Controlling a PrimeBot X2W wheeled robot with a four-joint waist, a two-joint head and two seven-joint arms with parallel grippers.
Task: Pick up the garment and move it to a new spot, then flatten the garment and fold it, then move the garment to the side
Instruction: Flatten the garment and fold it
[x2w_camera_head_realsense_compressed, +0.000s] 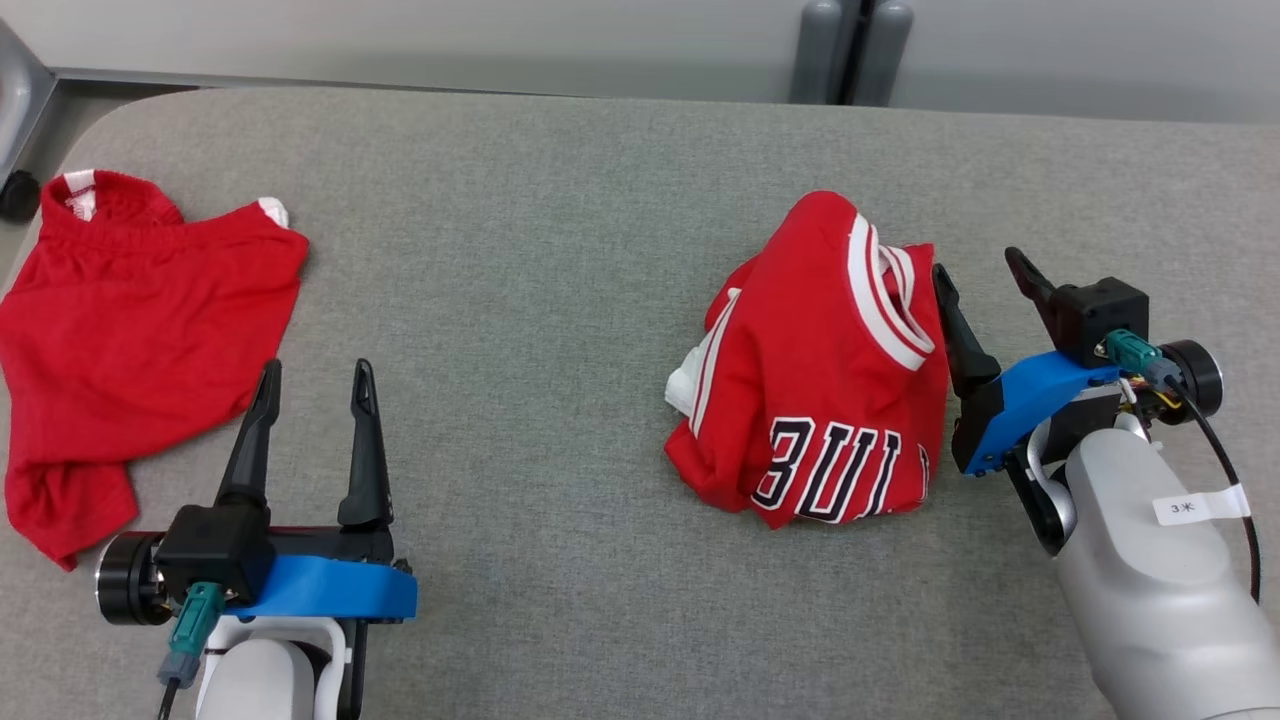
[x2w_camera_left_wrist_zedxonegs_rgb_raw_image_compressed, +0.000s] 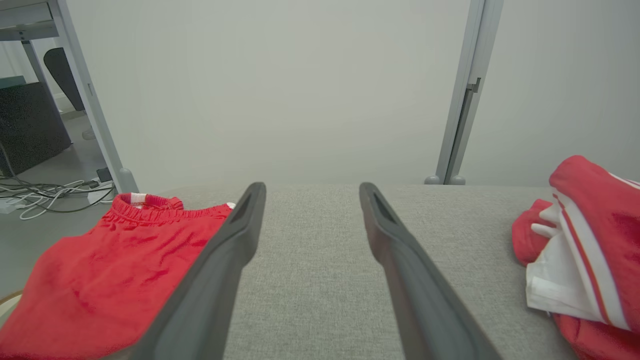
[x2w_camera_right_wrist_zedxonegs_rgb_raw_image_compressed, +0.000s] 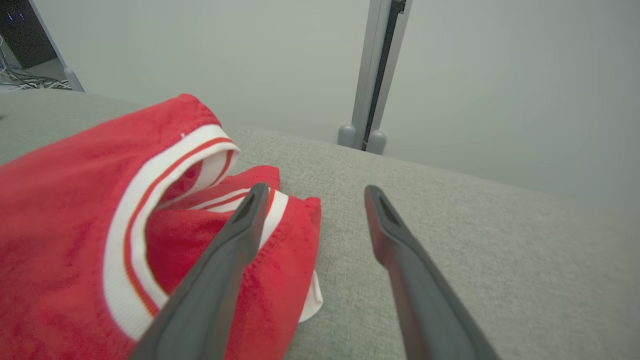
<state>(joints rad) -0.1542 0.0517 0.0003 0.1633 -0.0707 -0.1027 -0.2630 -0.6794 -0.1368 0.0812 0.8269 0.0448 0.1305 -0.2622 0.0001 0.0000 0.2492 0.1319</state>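
Note:
The garment (x2w_camera_head_realsense_compressed: 820, 380), a crumpled red jersey with white trim and dark lettering, lies bunched on the grey padded table (x2w_camera_head_realsense_compressed: 550, 300) right of centre. My right gripper (x2w_camera_head_realsense_compressed: 978, 263) stands open just to its right, the inner finger close against the striped collar edge. In the right wrist view the jersey (x2w_camera_right_wrist_zedxonegs_rgb_raw_image_compressed: 75, 225) covers the left side, and part of it reaches past the left finger of my right gripper (x2w_camera_right_wrist_zedxonegs_rgb_raw_image_compressed: 315, 189). My left gripper (x2w_camera_head_realsense_compressed: 317, 366) is open at the lower left, nothing between its fingers. In the left wrist view it (x2w_camera_left_wrist_zedxonegs_rgb_raw_image_compressed: 311, 189) points over bare table, with the jersey (x2w_camera_left_wrist_zedxonegs_rgb_raw_image_compressed: 590, 240) at far right.
A second red garment, shorts with an elastic waistband (x2w_camera_head_realsense_compressed: 140, 330), lies spread at the table's left edge, just left of my left gripper; it shows too in the left wrist view (x2w_camera_left_wrist_zedxonegs_rgb_raw_image_compressed: 115, 270). A grey post (x2w_camera_head_realsense_compressed: 850, 50) stands behind the table's far edge.

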